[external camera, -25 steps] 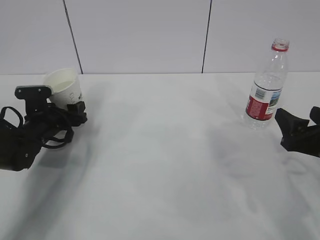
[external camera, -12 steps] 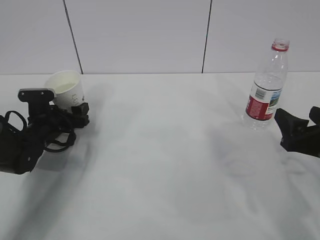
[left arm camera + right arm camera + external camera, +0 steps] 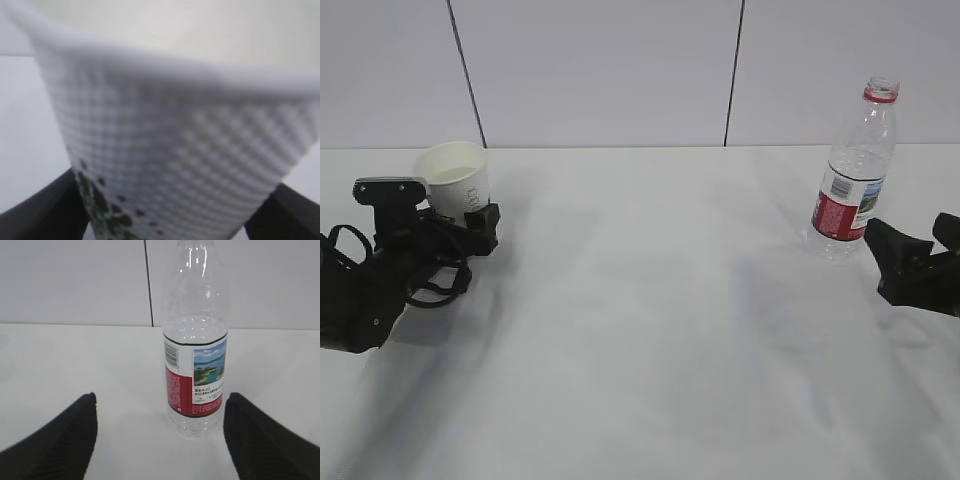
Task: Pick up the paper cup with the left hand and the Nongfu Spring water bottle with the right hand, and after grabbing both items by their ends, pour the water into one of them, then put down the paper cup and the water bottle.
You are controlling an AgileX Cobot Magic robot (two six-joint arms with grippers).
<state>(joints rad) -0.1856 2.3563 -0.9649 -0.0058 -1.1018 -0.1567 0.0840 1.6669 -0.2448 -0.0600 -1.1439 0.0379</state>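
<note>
The paper cup (image 3: 170,150) fills almost the whole frame and is very close, so it looks blurred. Its white wall has a pattern of small embossed dimples, and its rolled rim runs across the upper part of the frame from upper left to right. Green print is at the lower left of the wall. Two black fingers (image 3: 45,210) of the left tool appear in the lower left and lower right corners, one on each side of the cup. Behind, at the left, a pale bench (image 3: 25,125) is visible.
</note>
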